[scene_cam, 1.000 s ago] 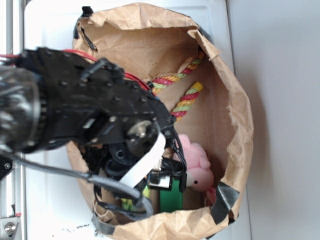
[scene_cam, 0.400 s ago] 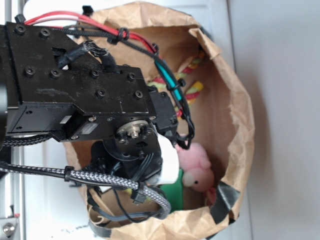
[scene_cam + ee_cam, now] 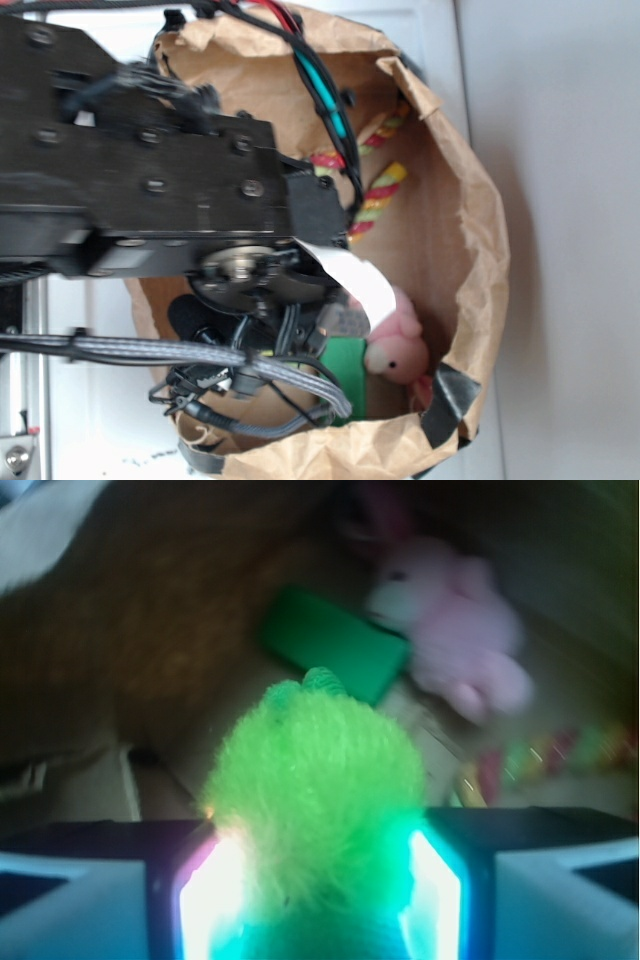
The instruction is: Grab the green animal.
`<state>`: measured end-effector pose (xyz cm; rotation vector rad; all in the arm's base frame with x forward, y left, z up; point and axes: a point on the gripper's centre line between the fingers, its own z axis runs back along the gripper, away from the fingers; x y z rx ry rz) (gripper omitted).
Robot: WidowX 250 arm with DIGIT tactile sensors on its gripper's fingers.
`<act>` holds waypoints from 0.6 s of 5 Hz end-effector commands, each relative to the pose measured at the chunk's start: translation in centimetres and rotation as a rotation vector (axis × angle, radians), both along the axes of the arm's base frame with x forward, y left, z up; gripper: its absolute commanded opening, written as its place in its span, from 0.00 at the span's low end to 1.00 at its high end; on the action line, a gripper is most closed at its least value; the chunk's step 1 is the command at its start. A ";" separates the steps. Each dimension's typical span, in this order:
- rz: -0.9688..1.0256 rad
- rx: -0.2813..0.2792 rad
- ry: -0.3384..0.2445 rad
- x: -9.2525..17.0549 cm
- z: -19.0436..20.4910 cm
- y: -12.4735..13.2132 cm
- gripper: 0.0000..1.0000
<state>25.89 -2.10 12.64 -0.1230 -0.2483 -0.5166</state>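
Setting: brown paper bag (image 3: 470, 220) lying on a white table (image 3: 540, 120), seen from overhead; the black arm (image 3: 140, 190) fills most of the bag's mouth.
Claw: claw (image 3: 318, 880) clenched on the green animal (image 3: 315, 790); in the wrist view both pads press its sides, one on the left, one on the right, and glow green where they meet the fuzz.
Green animal: between the pads, shaggy lime part upward in that view, inside the bag; hidden under the arm in the overhead view.
Handling: looks light and soft; fuzz likely squashes and gives, so a grip on loose pile alone could slip.
Hold: best across the firmer middle of the body, as it sits now, not on the tips of the fur.
Beyond: green block (image 3: 335, 645) just behind the toy; pink bunny (image 3: 455, 620) to its right, touching the block's end.
Farther: striped rope (image 3: 375, 200) at the bag's far side, well apart from the claw.
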 end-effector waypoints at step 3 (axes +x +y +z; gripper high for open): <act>0.437 -0.101 -0.056 2.6 7.0 0.8 0.00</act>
